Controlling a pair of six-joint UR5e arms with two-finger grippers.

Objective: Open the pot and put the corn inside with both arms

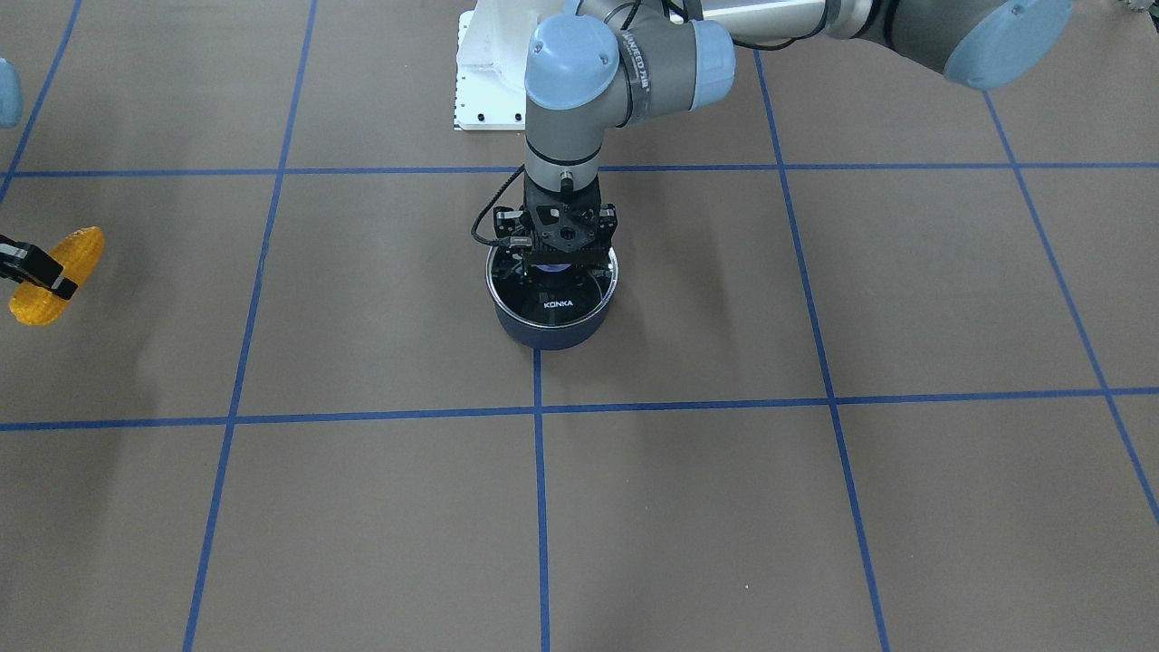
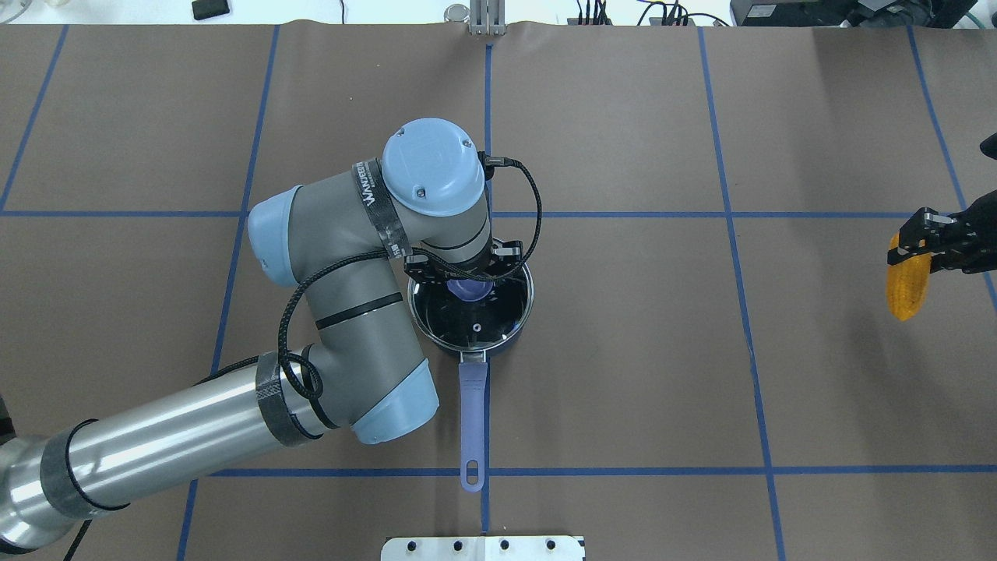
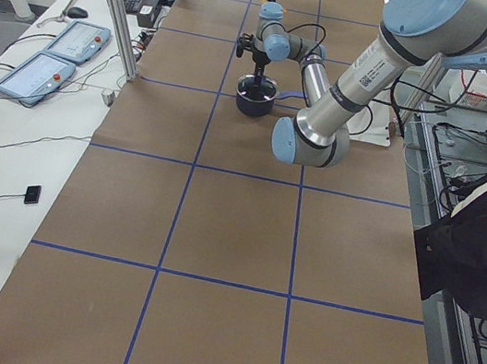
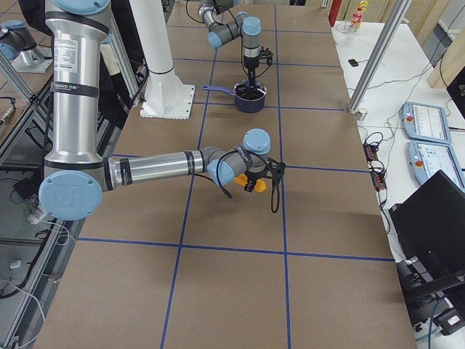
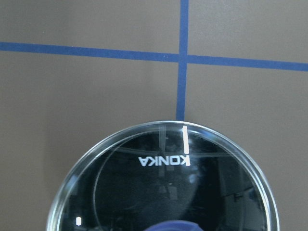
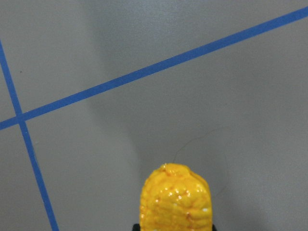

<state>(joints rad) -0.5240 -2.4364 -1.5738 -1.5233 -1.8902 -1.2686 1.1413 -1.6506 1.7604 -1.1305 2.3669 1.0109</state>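
Yellow corn (image 2: 908,284) hung clamped in the right tool (image 2: 911,248), far from the pot (image 1: 552,337). The lid (image 1: 566,303) was not off yet. The left tool (image 1: 554,261) sat over its knob (image 2: 470,288), but I cannot tell if it pinched.

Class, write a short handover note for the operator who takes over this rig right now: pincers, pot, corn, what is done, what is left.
Left pincer: down over the knob of the lid; open or shut cannot be told.
Right pincer: shut on the corn, apparently held off the table, far to the robot's right.
Pot: mid-table, lid on, handle toward the robot.
Done: corn grasped; left arm placed at the knob.
To do: lift the lid, put the corn in the pot.
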